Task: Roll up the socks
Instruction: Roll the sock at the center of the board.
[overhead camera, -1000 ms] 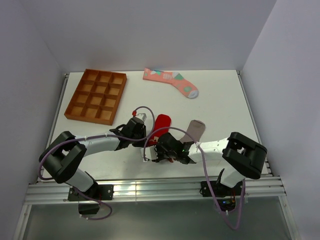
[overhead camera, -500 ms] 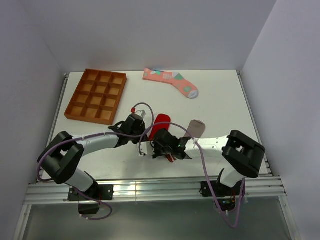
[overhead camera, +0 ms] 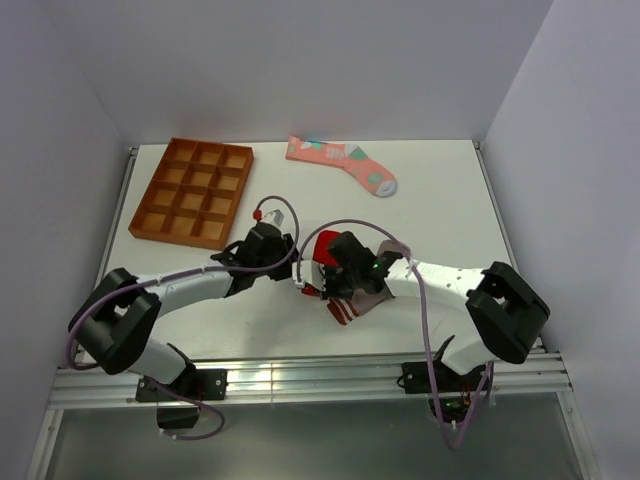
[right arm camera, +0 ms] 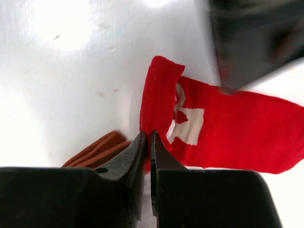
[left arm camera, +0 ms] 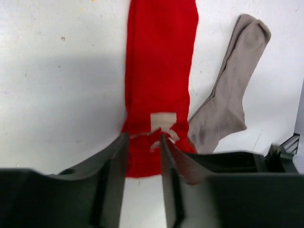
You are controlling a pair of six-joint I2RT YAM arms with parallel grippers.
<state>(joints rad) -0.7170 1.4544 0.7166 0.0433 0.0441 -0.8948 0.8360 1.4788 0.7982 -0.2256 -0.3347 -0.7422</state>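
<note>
While pinching the turned-over end of the red sock (right arm camera: 223, 128) in the right gripper (right arm camera: 146, 138), tips pressed together: first fold in hand.
Noted left gripper (left arm camera: 141, 149) spread partway, hovering above same sock. Found sock mid-table (overhead camera: 450, 200) toward near edge, long axis straight away from left gripper, sideways from right. Judged right nearer the fold. Grey-brown sock (left arm camera: 228, 104) just beside, cuff partly hidden under right arm; salmon-pink sock (overhead camera: 342, 163) at far edge.

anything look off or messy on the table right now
The red sock has one end folded over on itself, pinched in the right hand; the grey-brown sock lies askew against it. The pink sock sits alone near the far edge.
</note>
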